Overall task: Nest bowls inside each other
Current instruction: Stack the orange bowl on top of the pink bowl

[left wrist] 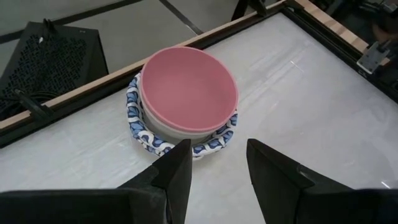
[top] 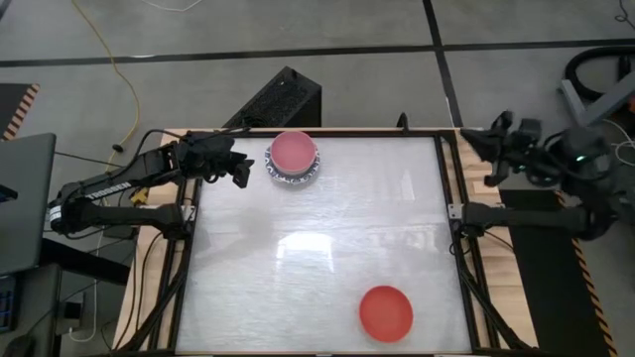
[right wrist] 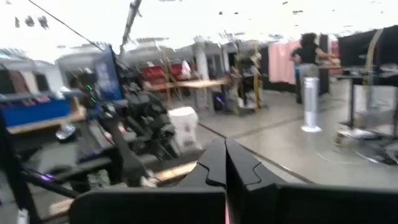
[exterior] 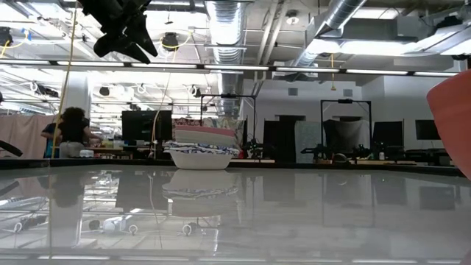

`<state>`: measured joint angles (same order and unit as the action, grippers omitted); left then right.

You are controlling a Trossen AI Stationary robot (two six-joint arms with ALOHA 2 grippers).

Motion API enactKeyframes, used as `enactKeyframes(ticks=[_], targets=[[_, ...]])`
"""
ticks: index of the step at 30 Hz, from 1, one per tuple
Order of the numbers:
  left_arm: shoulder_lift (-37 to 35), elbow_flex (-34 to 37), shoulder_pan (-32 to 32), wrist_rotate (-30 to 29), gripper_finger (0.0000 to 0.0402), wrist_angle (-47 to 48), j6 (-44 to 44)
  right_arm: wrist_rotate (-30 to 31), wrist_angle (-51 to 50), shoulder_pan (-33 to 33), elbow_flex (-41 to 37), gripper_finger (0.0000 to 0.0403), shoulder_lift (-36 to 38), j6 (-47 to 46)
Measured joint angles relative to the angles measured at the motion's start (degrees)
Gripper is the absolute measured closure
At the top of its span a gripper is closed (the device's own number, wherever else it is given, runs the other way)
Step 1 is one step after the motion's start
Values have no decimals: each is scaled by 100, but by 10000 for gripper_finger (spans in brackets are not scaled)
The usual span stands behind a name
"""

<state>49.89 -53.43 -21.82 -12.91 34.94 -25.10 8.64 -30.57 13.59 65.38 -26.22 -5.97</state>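
A stack of bowls [top: 294, 159] stands on its base near the table's far edge, left of centre. A pink bowl [left wrist: 189, 90] is on top, and a white one with a blue-patterned scalloped rim [left wrist: 138, 121] is at the bottom. A red bowl [top: 385, 312] sits alone near the front edge, right of centre, and shows large at the side of the low view [exterior: 452, 110]. My left gripper [left wrist: 217, 165] hovers open just left of the stack [exterior: 200, 151], above the table, pointing at it. My right gripper [right wrist: 225, 149] is shut and raised over the table's right edge [top: 483, 139], holding nothing.
A black frame [top: 451, 198] borders the glossy white table top. A black box [top: 288, 99] stands behind the far edge, close to the stack. A laptop [top: 20, 198] lies beyond the left edge. A person [exterior: 70, 132] stands far off in the room.
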Motion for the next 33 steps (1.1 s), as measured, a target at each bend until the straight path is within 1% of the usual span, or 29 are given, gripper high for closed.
enactKeyframes(ticks=[6, 11, 13, 20, 26, 30, 33], targets=[[0, 0, 0, 4, 260, 2, 0, -338, 1360, -1, -1437, 395, 571, -579], [0, 0, 0, 4, 260, 2, 0, -714, 1556, -1, -2246, 395, 635, -1345], [0, 0, 0, 7, 260, 2, 0, -837, 1602, -1, -2464, 395, 637, -1651], [0, 0, 0, 8, 260, 4, -34, -1568, 1643, -1, -3119, 395, 637, -2828], [0, 0, 0, 9, 260, 6, -96, -2057, 1713, -51, -3374, 395, 639, -3400], [0, 0, -2, 6, 260, 7, -103, -2073, 1828, -358, -3583, 395, 614, -3654], [0, 0, -2, -38, 260, 7, -103, -2004, 2517, -719, -3898, 395, 458, -3846]])
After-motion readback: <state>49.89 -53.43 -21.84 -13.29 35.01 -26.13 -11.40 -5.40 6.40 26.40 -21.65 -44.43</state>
